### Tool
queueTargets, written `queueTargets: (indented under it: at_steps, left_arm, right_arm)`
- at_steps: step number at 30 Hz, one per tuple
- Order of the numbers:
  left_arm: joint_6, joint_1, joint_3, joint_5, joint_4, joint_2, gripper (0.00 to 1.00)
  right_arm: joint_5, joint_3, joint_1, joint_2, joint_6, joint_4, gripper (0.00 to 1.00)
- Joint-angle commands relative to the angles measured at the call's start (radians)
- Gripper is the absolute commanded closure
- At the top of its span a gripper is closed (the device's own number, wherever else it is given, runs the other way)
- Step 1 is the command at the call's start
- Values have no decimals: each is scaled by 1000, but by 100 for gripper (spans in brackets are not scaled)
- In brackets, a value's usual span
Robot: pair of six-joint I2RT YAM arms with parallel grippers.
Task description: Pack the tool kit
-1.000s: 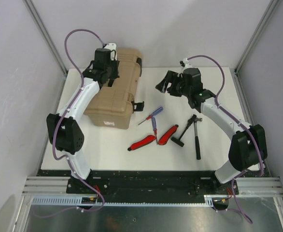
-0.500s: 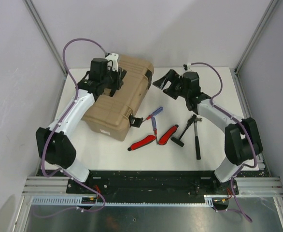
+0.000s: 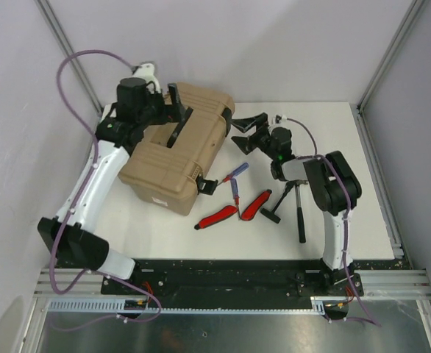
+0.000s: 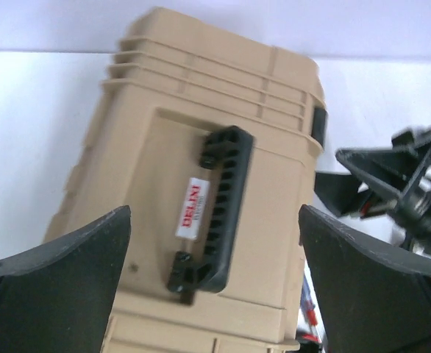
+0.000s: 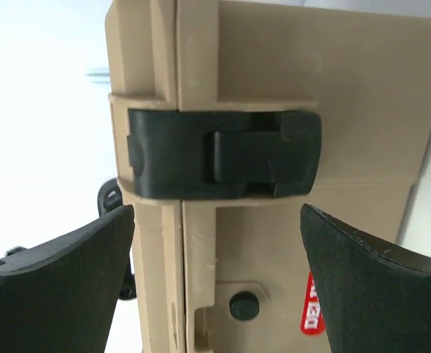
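Currently in hand: getting the toolbox (image 3: 168,158) open, by my reading. Its lid is down and every tool lies outside it, so no packing has begun.
Toolbox place: left half of the white table (image 3: 377,147), set at a slant, with the black lid handle (image 4: 214,213) lying flat on top.
Left gripper (image 3: 176,112): hangs over the lid above the handle, fingers spread wide, grasping nothing.
Right gripper (image 5: 215,212): also spread wide and empty, pointed squarely at the box's side and close to it.
Far latch (image 5: 223,156): black, folded flat across the seam between lid and body (fastened, as far as the wrist view shows).
Near latch (image 3: 209,184): sticks out from the box's side in the top view. It looks flipped free, but it is too small to be sure.
Tools: red-handled pliers (image 3: 217,216), blue-red screwdrivers (image 3: 235,171), a black hammer (image 3: 277,204) and a second black tool (image 3: 301,217). All lie loose on the table to the right of the box, close together.
Next move: the right gripper would need to reach the far latch's free edge and pull it away from the lid, which calls for a hooking pull rather than a squeeze. The left gripper could steady the lid, or stand ready at the handle to lift it once both latches are free.
Risk: pulling on the latch with the box unbraced may slide or turn it on the smooth table.
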Motion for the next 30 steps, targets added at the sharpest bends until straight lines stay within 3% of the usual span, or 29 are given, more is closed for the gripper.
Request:
queueTargets:
  at_steps: [1,4,7,12,22,30]
  left_arm:
    - [-254,100,-81,-185,14,-132,0]
    - [-335,185,-182,-121,13,-147,1]
    - [-293,215,-231,-44,14,-118,1]
    - [-194,230,-251,81,16,-38,1]
    - [-93,255,-226,124,38,83,1]
    - [-69,267,-256,283,61,149,6]
  right_arm:
    - [92,1,17,110,238,356,1]
    - [141,7,31,165,305,428,1]
    - [180,12,43,199,333,465,1]
    - [232,58,54,257,360,513,1]
    - [282,185,71,357,364,520,1]
    - [270,263,67,444,389,678,8]
